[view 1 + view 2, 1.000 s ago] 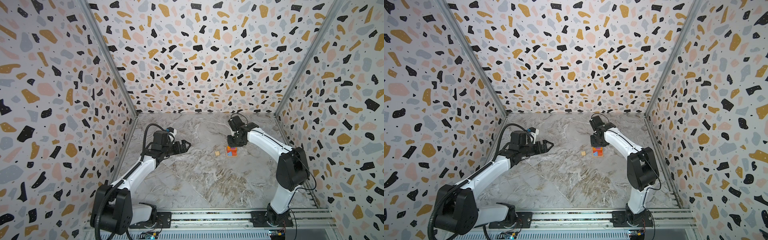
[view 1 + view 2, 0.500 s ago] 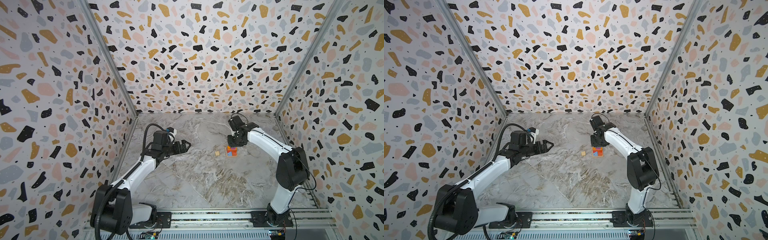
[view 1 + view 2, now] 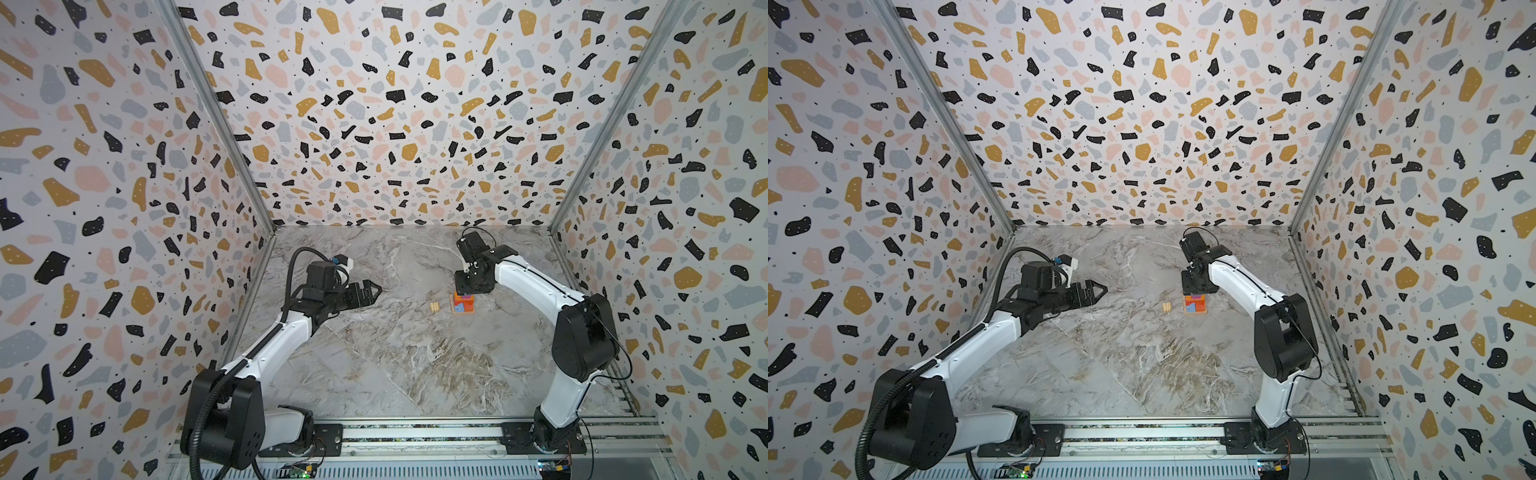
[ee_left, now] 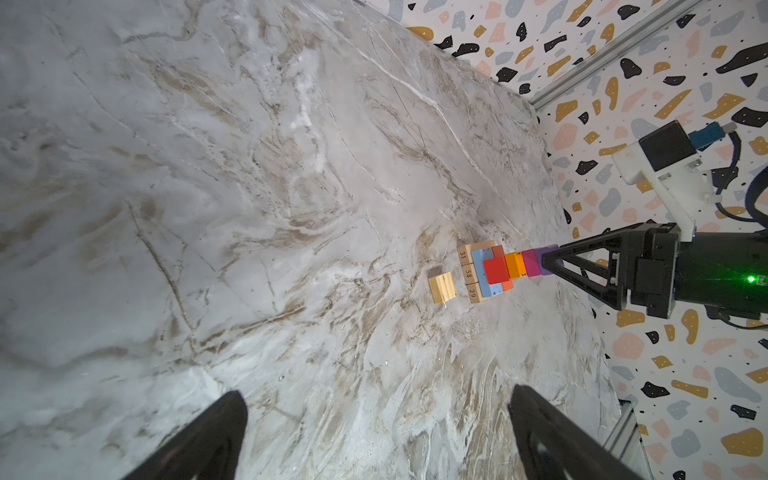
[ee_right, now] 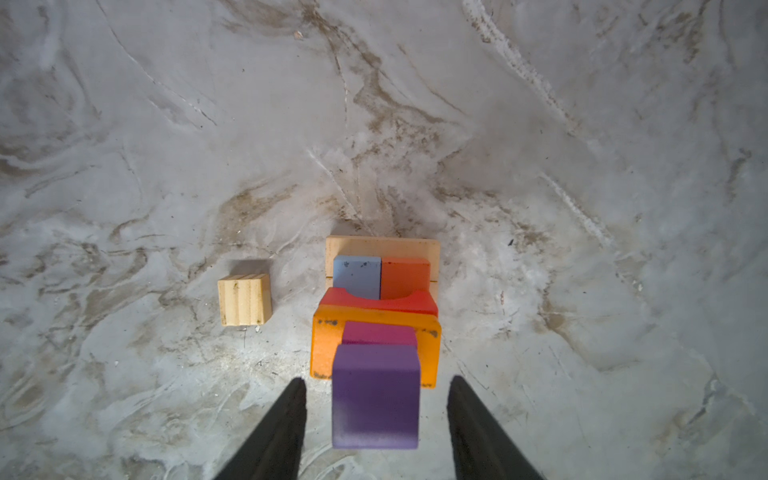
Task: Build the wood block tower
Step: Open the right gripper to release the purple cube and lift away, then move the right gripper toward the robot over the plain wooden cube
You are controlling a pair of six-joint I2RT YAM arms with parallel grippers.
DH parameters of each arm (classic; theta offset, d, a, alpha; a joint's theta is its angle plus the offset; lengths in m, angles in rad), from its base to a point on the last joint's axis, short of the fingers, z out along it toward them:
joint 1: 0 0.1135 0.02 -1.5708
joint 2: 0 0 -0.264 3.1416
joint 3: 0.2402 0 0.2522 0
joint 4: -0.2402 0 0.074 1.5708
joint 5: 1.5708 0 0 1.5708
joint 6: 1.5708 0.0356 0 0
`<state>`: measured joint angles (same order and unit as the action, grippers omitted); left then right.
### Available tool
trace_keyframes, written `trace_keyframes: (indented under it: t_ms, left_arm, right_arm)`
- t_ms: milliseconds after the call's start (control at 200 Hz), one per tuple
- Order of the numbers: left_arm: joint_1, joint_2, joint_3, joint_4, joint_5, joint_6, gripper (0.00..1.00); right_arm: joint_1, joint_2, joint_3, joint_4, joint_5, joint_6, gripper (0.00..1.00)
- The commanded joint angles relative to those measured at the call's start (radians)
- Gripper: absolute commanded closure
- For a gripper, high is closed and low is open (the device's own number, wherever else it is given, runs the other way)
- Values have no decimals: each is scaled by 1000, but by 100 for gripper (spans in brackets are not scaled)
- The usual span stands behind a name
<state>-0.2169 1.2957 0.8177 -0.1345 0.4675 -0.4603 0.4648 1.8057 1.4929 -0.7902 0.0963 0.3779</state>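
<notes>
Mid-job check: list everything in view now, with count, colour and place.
tan bars: three, tan, tower base
blue block: one, light blue, on bars
red-orange block: one, red-orange, beside blue
red arch: one, red, above those
orange block: one, orange, above arch
magenta block: one, magenta, above orange
purple cube: one, purple, tower top
loose cube: one, tan, beside tower
table: one, grey marble, underneath
walls: three, speckled, around
left gripper: one, black, open, away from tower
right gripper: one, black, open, flanking purple cube

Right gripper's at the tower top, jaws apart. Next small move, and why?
Probably lift the right gripper straight up. Its jaws stand apart with gaps on both sides of the purple cube, which sits atop the tower; a tan cube lies loose beside it, not yet stacked.
</notes>
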Motion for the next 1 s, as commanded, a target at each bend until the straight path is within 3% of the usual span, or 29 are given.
trace_keyframes:
  t_ms: [0, 125, 491, 781, 996]
  left_arm:
    - [4, -15, -6, 21, 10, 5, 0]
    - [4, -13, -4, 19, 11, 4, 0]
    - [4, -13, 0, 12, 1, 14, 0]
    - [4, -10, -1, 11, 0, 14, 0]
    - [4, -11, -2, 12, 3, 14, 0]
  right_arm:
    - [3, -41, 9, -5, 3, -12, 35]
    - [25, -87, 16, 0, 26, -35, 29]
    - [151, -127, 97, -56, 112, -105, 29]
    - [250, -74, 177, -79, 41, -71, 29]
    - [287, -16, 131, -10, 2, -41, 32]
